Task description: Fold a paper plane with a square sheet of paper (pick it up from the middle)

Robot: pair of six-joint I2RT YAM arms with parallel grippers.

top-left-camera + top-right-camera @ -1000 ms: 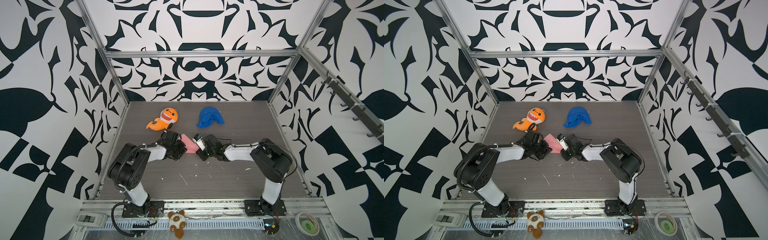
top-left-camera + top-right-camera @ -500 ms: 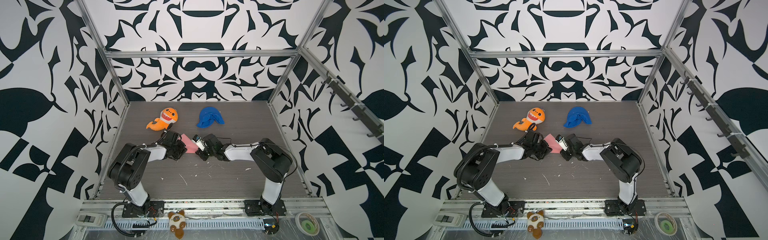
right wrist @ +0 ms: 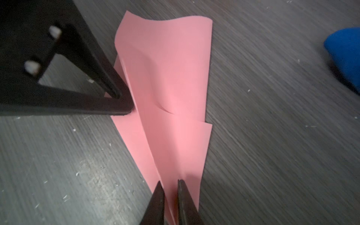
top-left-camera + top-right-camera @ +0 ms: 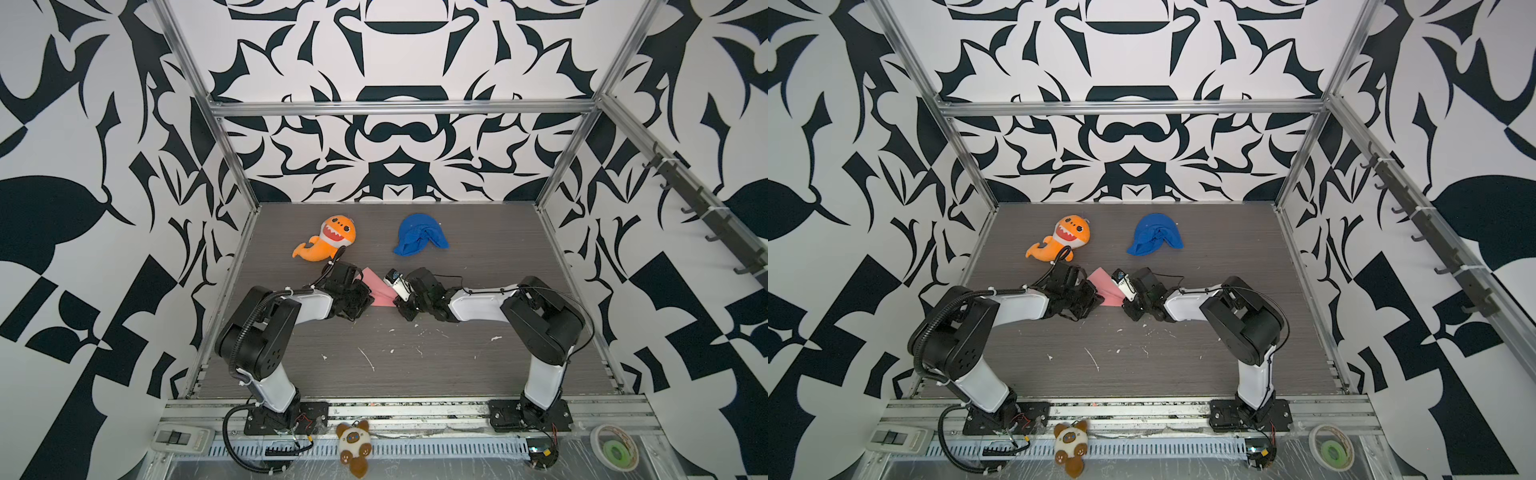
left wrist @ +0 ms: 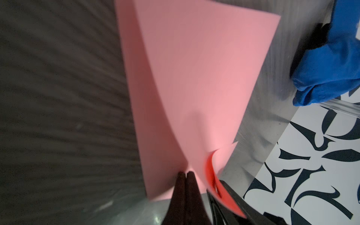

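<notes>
Right jaws narrowed astride pink paper (image 3: 171, 78); left jaws pinching; right arm (image 4: 478, 305) low.

No legible text, labels, brands or numbers in any view. pink paper (image 3: 171, 78) is unprinted on the faces shown; wall pattern (image 4: 395, 62) is abstract black-and-white shapes, not lettering.

Right hand (image 3: 169, 185) astride pink paper (image 3: 175, 78)

An orange shark plush (image 4: 328, 239) and a crumpled blue cloth (image 4: 419, 235) lie apart toward the grey table's (image 4: 478, 353) back.
</notes>
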